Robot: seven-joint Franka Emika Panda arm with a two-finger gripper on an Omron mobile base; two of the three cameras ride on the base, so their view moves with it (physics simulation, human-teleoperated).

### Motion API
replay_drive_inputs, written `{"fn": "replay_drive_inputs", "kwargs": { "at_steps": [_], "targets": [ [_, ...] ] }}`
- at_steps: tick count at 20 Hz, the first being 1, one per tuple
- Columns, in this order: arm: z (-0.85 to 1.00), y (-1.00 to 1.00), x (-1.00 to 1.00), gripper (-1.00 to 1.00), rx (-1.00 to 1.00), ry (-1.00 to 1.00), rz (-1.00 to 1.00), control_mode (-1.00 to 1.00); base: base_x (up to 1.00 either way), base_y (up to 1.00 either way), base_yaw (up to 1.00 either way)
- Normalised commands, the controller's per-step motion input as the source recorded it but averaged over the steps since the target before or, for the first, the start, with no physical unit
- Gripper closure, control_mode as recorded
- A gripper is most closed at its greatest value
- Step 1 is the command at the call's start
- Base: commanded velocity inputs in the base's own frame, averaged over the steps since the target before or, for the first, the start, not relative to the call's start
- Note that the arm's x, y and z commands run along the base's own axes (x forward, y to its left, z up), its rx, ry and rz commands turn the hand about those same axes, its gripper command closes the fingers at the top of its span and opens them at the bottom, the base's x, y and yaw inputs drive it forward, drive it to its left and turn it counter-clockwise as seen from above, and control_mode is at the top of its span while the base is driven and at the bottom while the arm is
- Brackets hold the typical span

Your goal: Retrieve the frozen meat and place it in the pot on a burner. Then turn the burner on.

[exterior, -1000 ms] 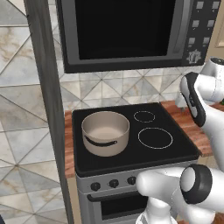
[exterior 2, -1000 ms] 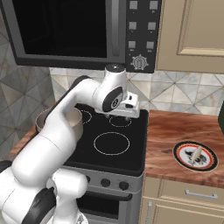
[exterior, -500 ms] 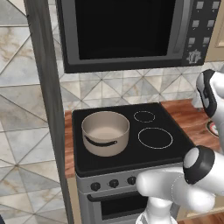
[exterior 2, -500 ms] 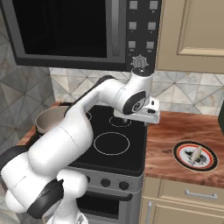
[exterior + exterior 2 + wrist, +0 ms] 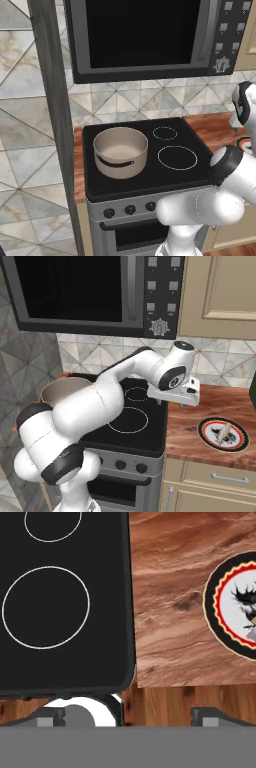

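Note:
The beige pot (image 5: 121,152) stands on the front left of the black glass stove top (image 5: 150,180), over a burner whose outline I cannot see; its cream inside holds nothing. In the right base view the pot (image 5: 59,390) is partly behind my arm. A small pale lump, the frozen meat (image 5: 223,430), lies on a round patterned plate (image 5: 239,442) on the wooden counter. My gripper (image 5: 173,402) hangs over the stove's right edge, left of the plate. In the hand view the gripper (image 5: 129,714) is open and holds nothing, its fingertips (image 5: 52,715) wide apart.
A large thin white ring (image 5: 177,157) and a small one (image 5: 165,133) mark the stove's right half. Stove knobs (image 5: 130,210) line the front panel. A microwave (image 5: 150,35) hangs above. A dark vertical post (image 5: 55,115) stands at the left. A beige cabinet (image 5: 220,296) is above the counter.
My arm has swung right, from above the stove's rings to the stove's right edge near the plate. The jaws stayed open. The pot has not moved.

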Motion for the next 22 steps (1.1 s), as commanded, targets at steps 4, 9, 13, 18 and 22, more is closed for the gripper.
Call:
{"fn": "replay_drive_inputs", "kwargs": {
  "at_steps": [4,9,13,18,22],
  "targets": [
    [-0.09,-0.77,0.39,-1.0,0.05,0.02,0.01,-1.0,0.0,0.0,0.0],
    [-0.16,-0.71,0.34,-1.0,0.01,0.05,0.0,-1.0,0.0,0.0,0.0],
    [-0.31,-0.42,0.08,-1.0,0.0,0.15,0.0,-1.0,0.0,0.0,0.0],
    [-0.29,-0.4,0.29,-1.0,-0.02,0.14,0.0,-1.0,0.0,0.0,0.0],
    [-0.19,-0.29,0.18,-1.0,-0.01,0.2,0.0,-1.0,0.0,0.0,0.0]
  ]
}}
